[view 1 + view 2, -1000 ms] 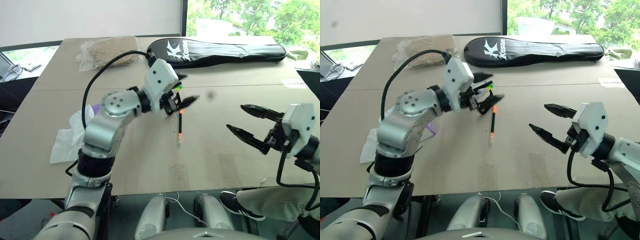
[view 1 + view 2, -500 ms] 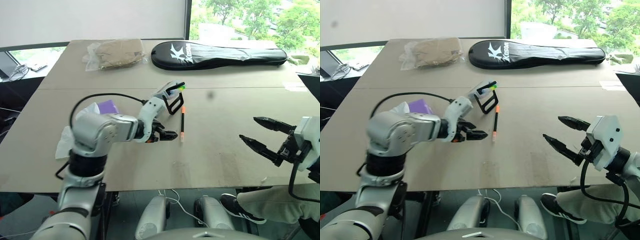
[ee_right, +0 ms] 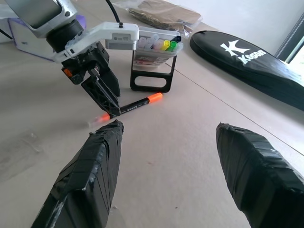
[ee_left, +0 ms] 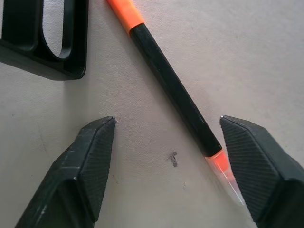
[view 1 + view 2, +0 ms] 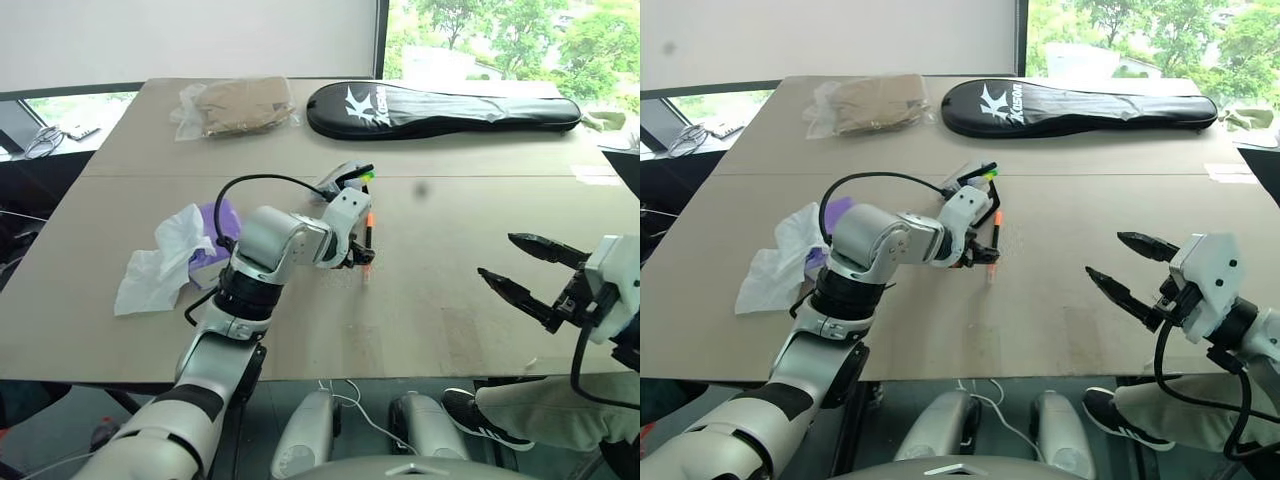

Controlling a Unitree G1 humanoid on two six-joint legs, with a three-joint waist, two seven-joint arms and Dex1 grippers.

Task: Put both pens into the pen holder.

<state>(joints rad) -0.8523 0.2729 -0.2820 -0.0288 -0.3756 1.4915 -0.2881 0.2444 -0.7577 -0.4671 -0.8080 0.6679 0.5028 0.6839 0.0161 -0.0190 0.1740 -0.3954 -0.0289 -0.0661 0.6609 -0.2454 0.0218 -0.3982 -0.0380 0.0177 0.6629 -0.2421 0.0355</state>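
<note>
Down from above the table, the left gripper point(image 4: 166, 156) now straddles the orange-tipped pen point(image 4: 171, 88) lying by the pen holder point(image 3: 154, 54) — fingers apart, nothing held. Closing near the tip could flick it away. Right gripper point(image 5: 1130, 268) hangs open.

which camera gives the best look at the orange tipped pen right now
The left wrist view: the orange-tipped pen runs diagonally across it on the table, between the left gripper fingers. The right wrist view shows its whole length, smaller. In the eye views the left gripper partly hides it.
</note>
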